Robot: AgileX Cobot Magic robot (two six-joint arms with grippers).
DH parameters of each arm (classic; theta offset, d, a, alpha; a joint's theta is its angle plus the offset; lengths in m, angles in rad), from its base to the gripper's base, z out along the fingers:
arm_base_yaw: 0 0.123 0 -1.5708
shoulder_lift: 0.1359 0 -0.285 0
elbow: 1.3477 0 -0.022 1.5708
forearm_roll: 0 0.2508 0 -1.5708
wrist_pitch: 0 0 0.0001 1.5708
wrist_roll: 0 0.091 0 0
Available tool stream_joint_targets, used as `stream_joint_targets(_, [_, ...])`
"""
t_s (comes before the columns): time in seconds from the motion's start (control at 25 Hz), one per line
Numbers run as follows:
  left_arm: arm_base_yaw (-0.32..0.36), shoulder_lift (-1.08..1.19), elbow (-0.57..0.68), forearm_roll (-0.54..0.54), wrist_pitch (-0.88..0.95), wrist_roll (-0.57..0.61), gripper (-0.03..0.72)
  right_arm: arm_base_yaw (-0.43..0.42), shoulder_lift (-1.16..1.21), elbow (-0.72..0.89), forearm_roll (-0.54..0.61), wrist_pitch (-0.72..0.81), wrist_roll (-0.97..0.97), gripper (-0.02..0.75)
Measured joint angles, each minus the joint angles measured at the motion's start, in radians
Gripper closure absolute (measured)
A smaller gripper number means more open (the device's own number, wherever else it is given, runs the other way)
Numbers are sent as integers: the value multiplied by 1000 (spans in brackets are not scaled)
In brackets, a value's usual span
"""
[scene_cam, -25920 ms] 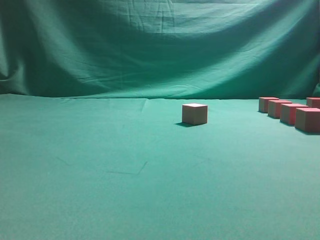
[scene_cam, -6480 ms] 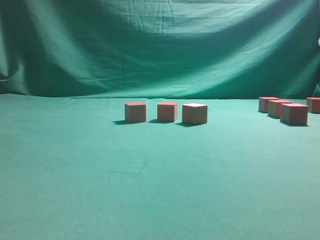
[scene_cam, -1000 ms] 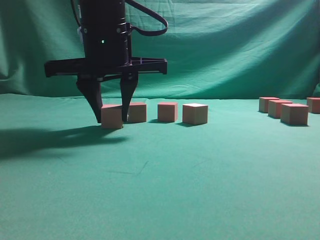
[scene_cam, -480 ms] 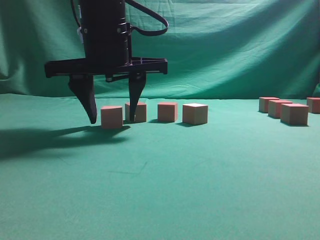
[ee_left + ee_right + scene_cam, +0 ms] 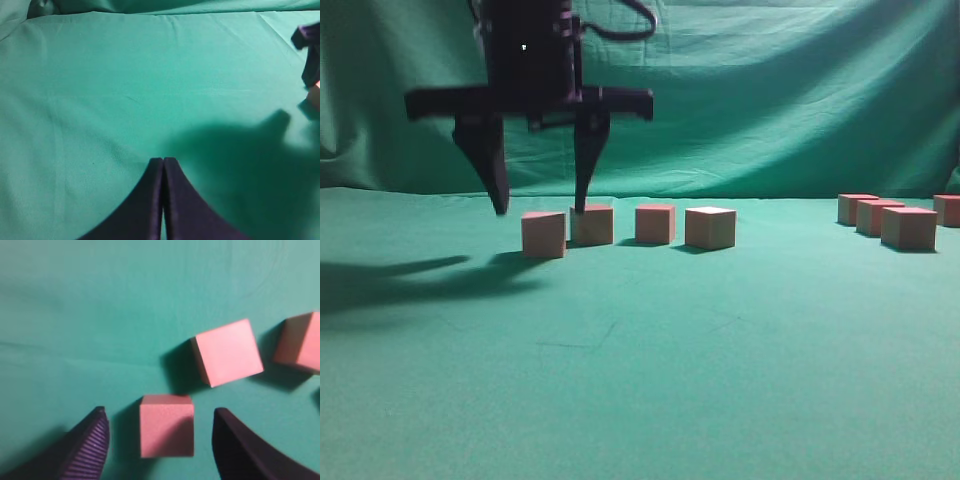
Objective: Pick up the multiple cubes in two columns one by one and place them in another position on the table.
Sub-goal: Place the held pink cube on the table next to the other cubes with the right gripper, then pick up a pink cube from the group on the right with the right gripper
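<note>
Right gripper (image 5: 540, 208) hanging wide open above a cube, holding nothing

Its jaws are standing apart over the leftmost cube (image 5: 543, 234) in a row of four left of the frame's centre; more cubes (image 5: 908, 227) are sitting at the right edge. The left gripper (image 5: 163, 165) is resting shut over the bare green surface (image 5: 650, 370), with a draped green backdrop (image 5: 770, 90) hanging behind.

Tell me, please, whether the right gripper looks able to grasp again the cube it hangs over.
Probably yes. The right gripper is open, its fingers on either side of the cube with gaps on both sides. The neighbouring cube sits beyond the fingertips, seemingly clear of them.
</note>
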Motion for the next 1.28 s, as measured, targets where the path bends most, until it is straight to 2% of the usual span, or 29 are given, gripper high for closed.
stream_joint_targets(0.2, [0,0,0,0,0,0,688,8,-70,-68,-2,43,-54,325])
stream_joint_targets(0.4, [0,0,0,0,0,0,688,9,-164,-152,-35,63,-248,325])
stream_joint_targets(0.6, [0,0,0,0,0,0,688,9,-333,-164,-58,75,-422,325])
stream_joint_targets(0.84, [0,0,0,0,0,0,688,4,-531,-155,-148,86,-474,325])
stream_joint_targets(1.0, [0,0,0,0,0,0,688,-57,-662,-46,-156,86,-476,325])
stream_joint_targets(1.28, [0,0,0,0,0,0,688,-261,-807,292,-136,90,-408,325])
